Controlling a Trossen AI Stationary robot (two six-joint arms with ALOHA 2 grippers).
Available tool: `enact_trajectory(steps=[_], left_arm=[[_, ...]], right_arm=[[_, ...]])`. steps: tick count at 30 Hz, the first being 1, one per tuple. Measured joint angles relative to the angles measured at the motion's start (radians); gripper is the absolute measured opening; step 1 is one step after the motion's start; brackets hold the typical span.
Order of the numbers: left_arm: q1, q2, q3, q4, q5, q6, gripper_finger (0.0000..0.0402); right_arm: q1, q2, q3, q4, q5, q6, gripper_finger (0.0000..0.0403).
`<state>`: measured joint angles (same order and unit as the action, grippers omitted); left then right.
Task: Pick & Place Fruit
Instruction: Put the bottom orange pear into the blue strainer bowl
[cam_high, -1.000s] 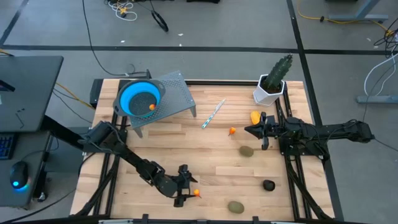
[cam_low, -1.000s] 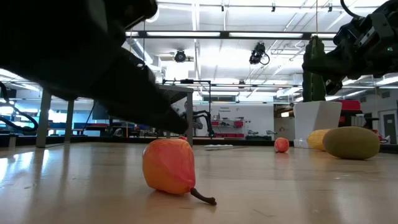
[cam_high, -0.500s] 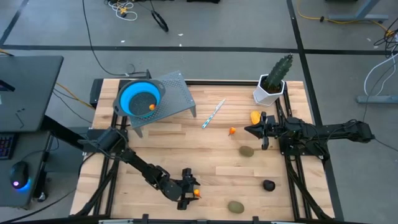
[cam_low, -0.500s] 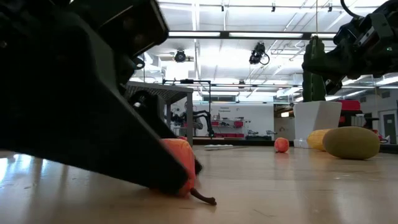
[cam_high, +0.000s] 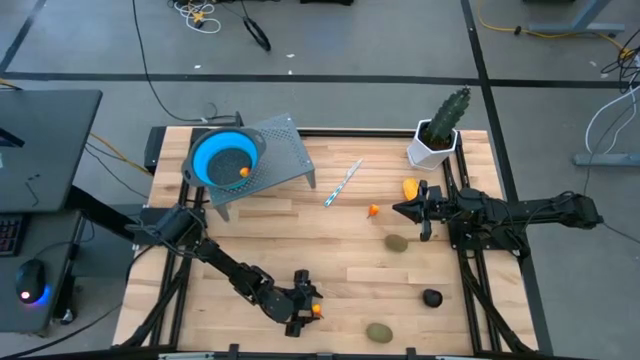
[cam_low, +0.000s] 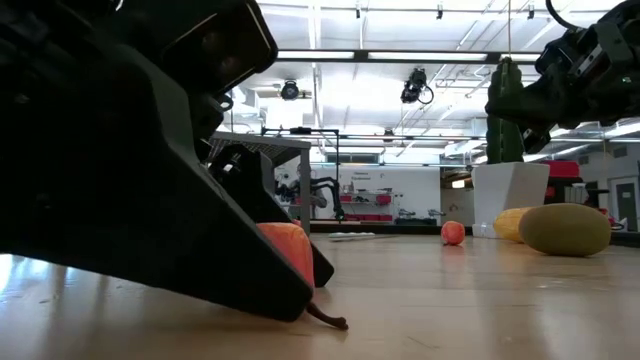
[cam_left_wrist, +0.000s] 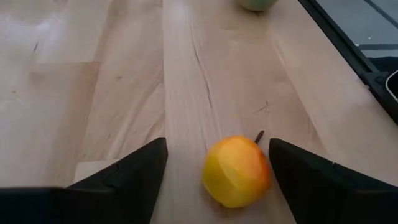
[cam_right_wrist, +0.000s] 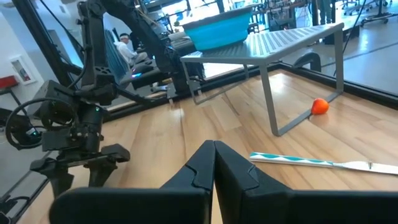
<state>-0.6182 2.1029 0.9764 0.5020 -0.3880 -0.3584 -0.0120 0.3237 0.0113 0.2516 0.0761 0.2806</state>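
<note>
Orange fruit: the small orange-yellow piece (cam_left_wrist: 237, 172) lies on the wooden counter (cam_high: 330, 250) near its 6 o'clock edge, a dark stem poking out of one side.
Left end effector: the left end effector (cam_high: 308, 310) is low on the counter with its fingers parted, one on each side of that piece; I see a gap to each, so nothing is gripped yet.
Right end effector: the right end effector (cam_high: 402, 210) rests at about 3 o'clock with its fingers pressed together, empty.
Feel: it looks like a light, hard, smooth toy, so it will likely roll or squirt out under a lopsided squeeze.
Hold: take it across the widest part of the round body, well clear of the stem, with the fingers level.
Other fruit: a green oval (cam_high: 379, 332) lies at 5 o'clock of the piece; another green oval (cam_high: 397, 243), a black round (cam_high: 431, 297) and a yellow oval (cam_high: 410, 187) lie toward 3 o'clock.
Blue bowl: the blue bowl (cam_high: 226, 158) sits on a grey rack at 10 o'clock, one orange piece already inside.
</note>
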Motion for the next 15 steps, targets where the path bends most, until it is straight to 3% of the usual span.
enact_trajectory(steps=[15], left_arm=[[0.001,-0.010,-0.003,-0.021,-0.003,0.004,0.0162]], right_arm=[[0.000,0.001,0.000,0.000,0.000,0.000,0.0013]])
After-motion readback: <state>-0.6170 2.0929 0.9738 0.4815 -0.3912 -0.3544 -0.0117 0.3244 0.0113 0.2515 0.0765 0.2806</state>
